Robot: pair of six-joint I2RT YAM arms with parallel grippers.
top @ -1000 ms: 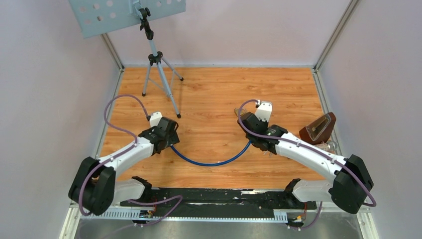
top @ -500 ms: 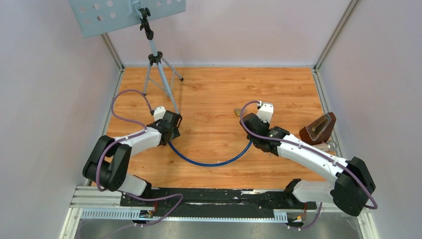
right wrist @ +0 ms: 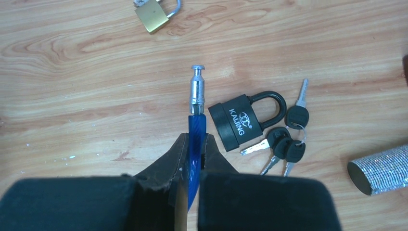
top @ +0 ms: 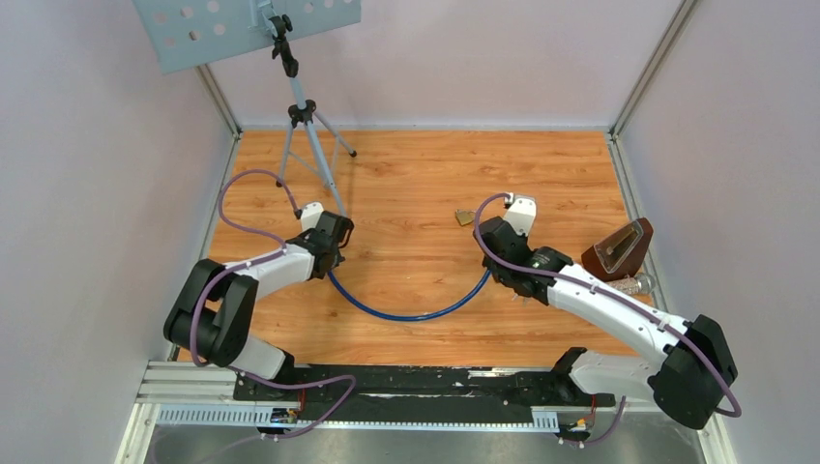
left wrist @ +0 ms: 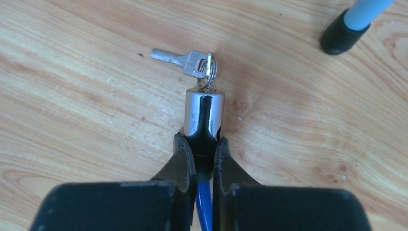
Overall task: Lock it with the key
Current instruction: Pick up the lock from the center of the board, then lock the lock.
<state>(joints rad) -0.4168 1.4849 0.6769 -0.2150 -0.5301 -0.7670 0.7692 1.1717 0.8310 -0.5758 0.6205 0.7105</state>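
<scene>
Blue-sheathed cable lock (top: 416, 314) sagging in a loop across the wood table (top: 425, 164), pinched at both ends. Over on the left: left gripper (left wrist: 203, 144) clamped tight on the neck of the chrome lock barrel (left wrist: 204, 113). Key (left wrist: 180, 58) on a ring at the barrel's tip, lying flat on the boards. Cannot tell whether another key sits in the keyhole under that ring. Shifted since a second ago: elbow folded in, wrist nudged forward toward the tripod foot (left wrist: 341, 31), barrel only just gripped. On the right: right gripper (right wrist: 195, 142) closed on the cable just behind the steel pin (right wrist: 197, 91). Held nearly in place, with the brass padlock (right wrist: 153, 13) ahead. Black padlock (right wrist: 238, 122) and its bunch of keys (right wrist: 286, 139) just beside the pin, not gripped. Pin and barrel well apart, though, both pointing away from the bases rather than at each other. Looks like lining up only. Mating the two ends to come first, then turning the key. Early going.
</scene>
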